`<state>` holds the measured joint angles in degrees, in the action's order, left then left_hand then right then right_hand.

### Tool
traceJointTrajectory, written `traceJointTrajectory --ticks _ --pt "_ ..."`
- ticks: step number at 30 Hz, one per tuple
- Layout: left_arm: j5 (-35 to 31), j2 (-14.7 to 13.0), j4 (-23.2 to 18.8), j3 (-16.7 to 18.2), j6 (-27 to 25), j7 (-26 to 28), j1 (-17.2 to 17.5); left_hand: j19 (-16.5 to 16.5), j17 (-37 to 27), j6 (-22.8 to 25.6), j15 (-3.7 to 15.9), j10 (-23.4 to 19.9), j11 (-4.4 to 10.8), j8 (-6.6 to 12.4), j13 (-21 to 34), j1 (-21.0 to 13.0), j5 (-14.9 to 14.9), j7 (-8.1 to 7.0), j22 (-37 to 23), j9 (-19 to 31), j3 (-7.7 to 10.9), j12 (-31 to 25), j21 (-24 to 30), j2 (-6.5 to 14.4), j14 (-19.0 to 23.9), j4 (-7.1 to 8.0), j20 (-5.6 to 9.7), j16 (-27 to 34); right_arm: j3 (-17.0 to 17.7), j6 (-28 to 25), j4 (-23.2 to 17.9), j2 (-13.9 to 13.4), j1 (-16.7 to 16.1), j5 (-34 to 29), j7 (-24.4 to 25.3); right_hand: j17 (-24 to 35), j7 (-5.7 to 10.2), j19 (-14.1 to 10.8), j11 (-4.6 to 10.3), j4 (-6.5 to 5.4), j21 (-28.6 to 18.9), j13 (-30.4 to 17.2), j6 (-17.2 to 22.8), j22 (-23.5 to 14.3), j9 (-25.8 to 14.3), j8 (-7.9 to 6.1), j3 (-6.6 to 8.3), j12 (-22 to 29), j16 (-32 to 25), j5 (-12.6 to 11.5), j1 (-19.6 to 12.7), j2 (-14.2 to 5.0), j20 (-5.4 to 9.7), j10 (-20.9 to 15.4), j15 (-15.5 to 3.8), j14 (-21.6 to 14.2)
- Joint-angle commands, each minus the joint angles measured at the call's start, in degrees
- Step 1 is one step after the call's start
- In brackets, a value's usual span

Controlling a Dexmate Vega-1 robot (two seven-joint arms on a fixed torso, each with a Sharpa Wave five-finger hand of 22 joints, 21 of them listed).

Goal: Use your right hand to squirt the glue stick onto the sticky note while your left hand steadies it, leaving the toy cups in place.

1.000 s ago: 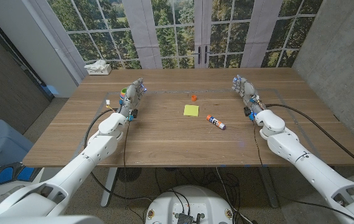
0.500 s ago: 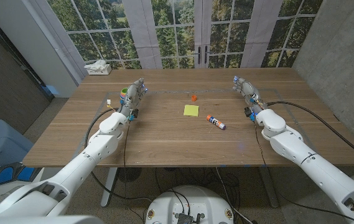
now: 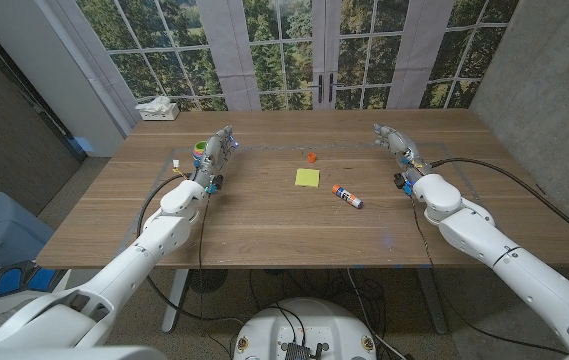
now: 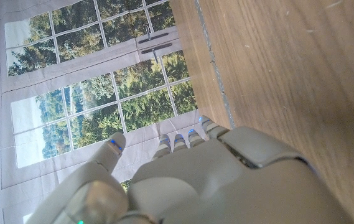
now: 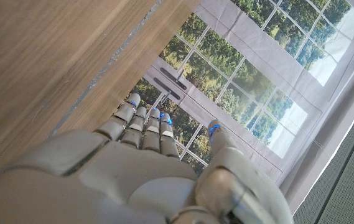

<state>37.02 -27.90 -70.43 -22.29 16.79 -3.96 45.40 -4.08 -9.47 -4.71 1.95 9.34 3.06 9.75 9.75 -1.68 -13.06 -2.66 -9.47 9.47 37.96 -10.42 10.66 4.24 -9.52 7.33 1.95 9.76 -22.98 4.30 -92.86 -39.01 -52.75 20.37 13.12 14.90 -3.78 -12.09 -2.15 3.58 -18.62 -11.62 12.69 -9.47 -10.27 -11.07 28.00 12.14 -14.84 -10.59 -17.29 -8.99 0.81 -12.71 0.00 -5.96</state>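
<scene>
1. Square yellow sticky note [image 3: 307,177] lies flat mid-bench, toward the far edge of the wooden bench [image 3: 264,225]
2. Glue stick, white body with orange cap [image 3: 346,196], lies on its side just beside the note, nearer the right edge and the front edge, not touching it
3. Small orange toy cup [image 3: 311,156] sits beyond the note toward the far edge; green toy cup [image 3: 201,148] by the left hand, partly hidden
4. Left hand [image 3: 215,155] near the far-left corner, holds nothing, fingers [image 4: 178,142] straight and close together, thumb apart
5. Right hand [image 3: 394,143] near the far-right corner, holds nothing, fingers [image 5: 145,121] extended side by side, thumb apart
6. White tissue box [image 3: 157,109] at the far-left corner
</scene>
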Motion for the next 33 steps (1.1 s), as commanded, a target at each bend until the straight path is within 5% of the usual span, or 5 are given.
traceJointTrajectory --ticks 1,33 --pt "0.00 0.26 0.55 -0.17 0.09 -0.32 -0.34 -0.44 -0.27 -0.38 4.02 0.20 0.02 0.39 0.19 -0.02 -0.32 -0.01 -0.31 0.12 0.35 -0.47 0.26 5.14 -3.07 0.21 5.52 0.36 -0.25 -6.53 -6.12 -3.40 -1.40 -3.20 1.72 0.08 -0.25 -0.68 -0.12 0.48 0.04 -0.18 0.70 -0.22 -0.18 -0.38 0.09 0.38 -0.47 0.07 -0.34 -0.38 0.01 -0.48 -0.10 -0.56" --pt "-0.72 -0.18 0.05 -0.85 -0.40 -0.90 -0.66 -0.44 -0.25 -0.24 4.00 0.06 -0.08 0.41 0.19 -0.07 -0.38 -0.06 -0.31 0.13 0.43 -0.50 0.26 5.21 -3.01 0.21 5.49 0.35 -1.37 -22.22 -20.03 -10.23 -4.42 -11.50 4.11 0.40 0.29 -4.22 0.77 2.70 0.04 -0.30 2.19 -0.39 -0.25 -0.61 0.82 0.54 -1.40 -0.30 -2.71 -0.52 -1.17 -1.87 -0.92 -2.40"
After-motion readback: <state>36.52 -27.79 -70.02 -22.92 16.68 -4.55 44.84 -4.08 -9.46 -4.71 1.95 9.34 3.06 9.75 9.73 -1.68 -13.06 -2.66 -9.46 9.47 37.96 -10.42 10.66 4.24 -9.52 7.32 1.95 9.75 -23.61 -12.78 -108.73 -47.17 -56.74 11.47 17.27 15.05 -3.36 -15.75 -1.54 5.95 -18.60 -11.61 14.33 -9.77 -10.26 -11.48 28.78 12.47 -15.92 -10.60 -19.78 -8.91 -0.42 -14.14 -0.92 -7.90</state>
